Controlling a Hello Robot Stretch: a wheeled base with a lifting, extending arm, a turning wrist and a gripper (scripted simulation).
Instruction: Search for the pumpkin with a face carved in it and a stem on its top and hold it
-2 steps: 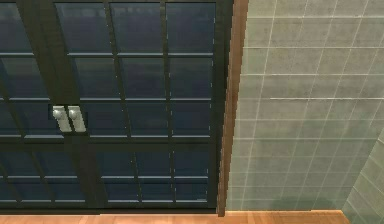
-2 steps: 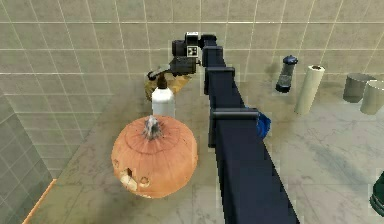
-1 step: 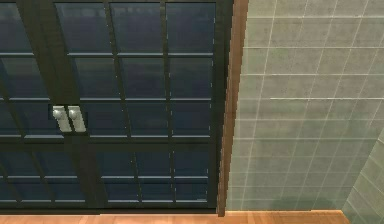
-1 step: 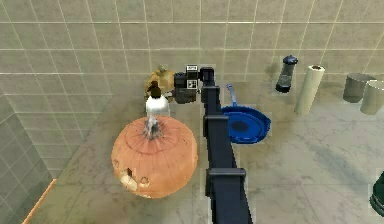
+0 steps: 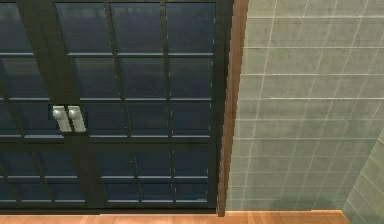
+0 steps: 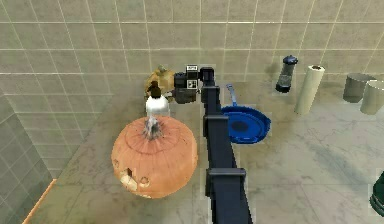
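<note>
Forward view: wood floor strip (image 5: 150, 218), then dark glass-paned door (image 5: 130, 90) with silver handles (image 5: 68, 120), tiled wall (image 5: 310, 100) to its right. Arm side view: pumpkin (image 6: 152, 158), stem up, on grey surface (image 6: 300, 170), just left of arm (image 6: 222, 150). Blue frying pan (image 6: 247, 126) right of arm, contents unreadable. Gripper (image 6: 166, 88) beyond pumpkin near a white bottle (image 6: 155, 104); can't tell if it holds anything. Farthest: paper roll (image 6: 312, 88), grey cups (image 6: 356, 86).

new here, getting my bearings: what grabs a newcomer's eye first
The big round orange pumpkin sits low in the arm side view's left half, beside the robot's dark square arm bar. A round blue frying pan lies just right of that bar. In the forward view, a dark glass-paned double door spans the left.
</note>
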